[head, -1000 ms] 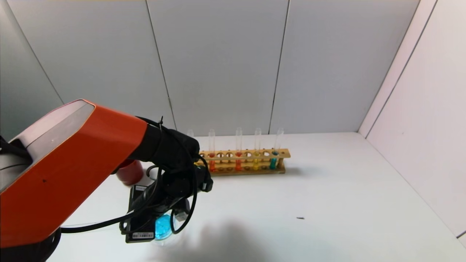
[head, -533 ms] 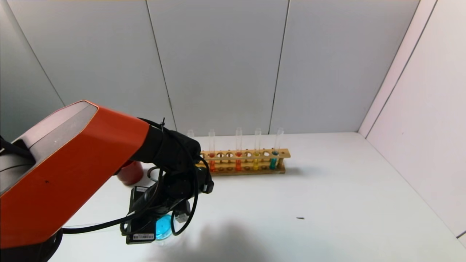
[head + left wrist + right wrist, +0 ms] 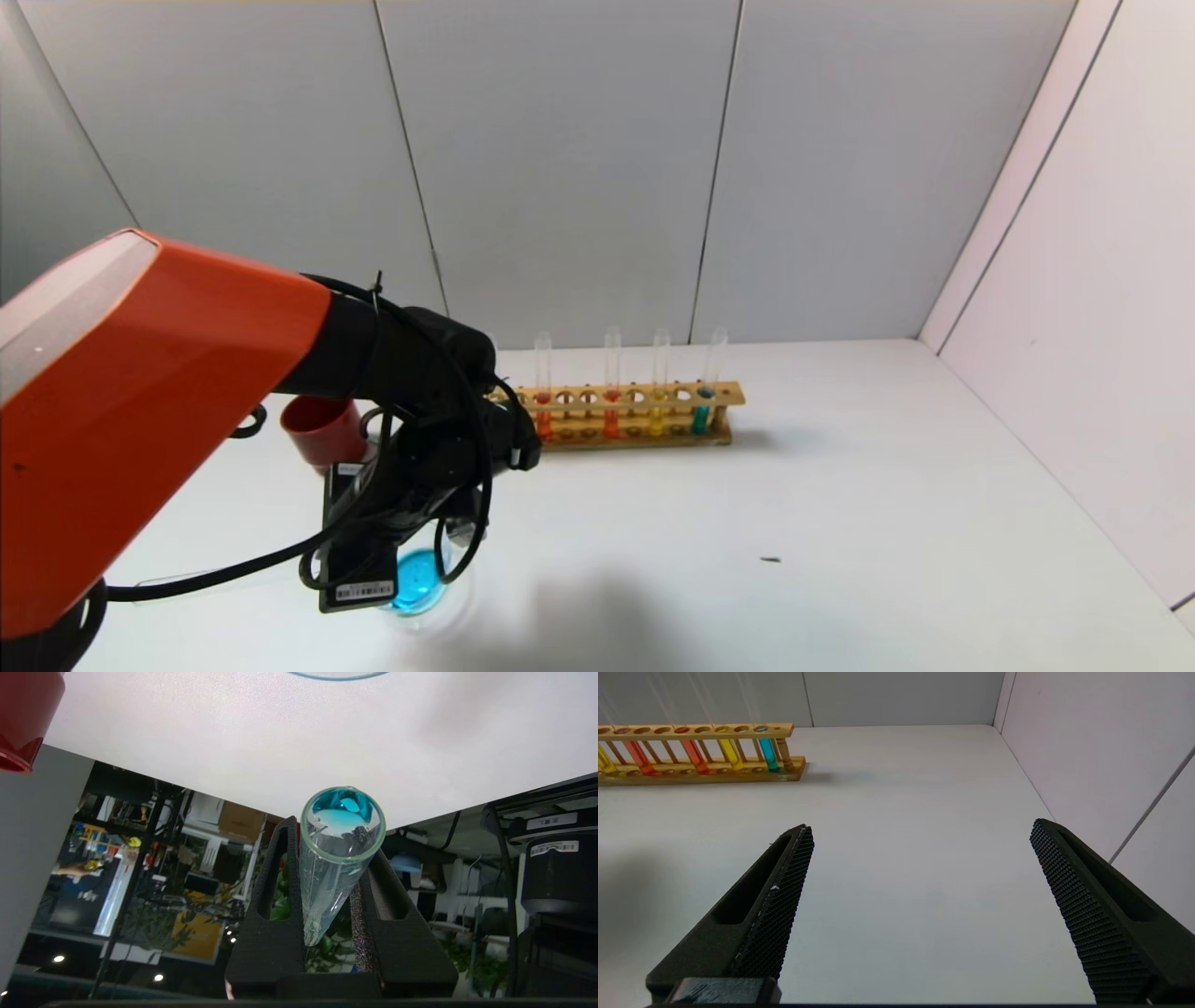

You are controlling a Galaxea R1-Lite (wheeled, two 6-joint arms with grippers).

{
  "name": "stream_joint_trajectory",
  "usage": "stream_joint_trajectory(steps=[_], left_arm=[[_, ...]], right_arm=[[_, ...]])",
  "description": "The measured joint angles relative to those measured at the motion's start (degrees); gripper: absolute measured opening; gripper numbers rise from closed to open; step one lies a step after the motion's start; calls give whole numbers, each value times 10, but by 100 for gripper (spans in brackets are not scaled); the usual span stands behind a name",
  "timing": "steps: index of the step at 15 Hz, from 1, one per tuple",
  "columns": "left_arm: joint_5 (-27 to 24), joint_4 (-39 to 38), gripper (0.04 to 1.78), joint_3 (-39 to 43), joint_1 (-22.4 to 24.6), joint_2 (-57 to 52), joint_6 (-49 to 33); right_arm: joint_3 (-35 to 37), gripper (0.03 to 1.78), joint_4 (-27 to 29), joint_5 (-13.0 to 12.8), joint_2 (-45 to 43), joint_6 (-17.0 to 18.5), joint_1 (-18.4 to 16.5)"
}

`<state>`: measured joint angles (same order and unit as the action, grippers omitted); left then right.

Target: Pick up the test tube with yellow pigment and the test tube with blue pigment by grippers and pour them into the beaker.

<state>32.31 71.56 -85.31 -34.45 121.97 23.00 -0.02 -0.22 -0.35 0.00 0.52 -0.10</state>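
My left gripper (image 3: 332, 836) is shut on the test tube with blue pigment (image 3: 327, 877), tipped over the beaker. A little sky-blue liquid shows at the tube's mouth (image 3: 343, 812). In the head view the left wrist's camera block (image 3: 358, 560) hangs right over the beaker (image 3: 420, 581), which holds blue liquid. The beaker's rim also shows in the left wrist view (image 3: 338, 675). The test tube with yellow pigment (image 3: 605, 763) stands at the rack's left end and is hidden behind the left wrist in the head view. My right gripper (image 3: 920, 828) is open and empty over bare table.
The wooden rack (image 3: 635, 415) stands at the back with two orange-red tubes, a golden-yellow one (image 3: 658, 411) and a teal one (image 3: 700, 411). A dark-red cup (image 3: 322, 429) stands left of the rack, behind the left wrist. White walls close the back and right.
My left arm has shifted a little up with the tube, uncovering more of the red cup. The wrist stays over the beaker. The rack has not moved.
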Motion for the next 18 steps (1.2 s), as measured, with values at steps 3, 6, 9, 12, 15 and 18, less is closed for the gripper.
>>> stream_joint_trajectory(steps=[3,6,9,12,15,18], left_arm=[[-10,0,33,0,9,-56,-3],[-20,0,33,1,26,-110,-38],[-27,-14,33,2,52,-157,-64],[-43,-82,33,5,84,-192,-107],[-66,-142,33,7,110,-210,-164],[-88,-199,33,7,136,-222,-180]], right_arm=[[0,170,0,0,0,0,0],[0,170,0,0,0,0,0],[0,170,0,0,0,0,0],[0,170,0,0,0,0,0],[0,170,0,0,0,0,0],[0,170,0,0,0,0,0]])
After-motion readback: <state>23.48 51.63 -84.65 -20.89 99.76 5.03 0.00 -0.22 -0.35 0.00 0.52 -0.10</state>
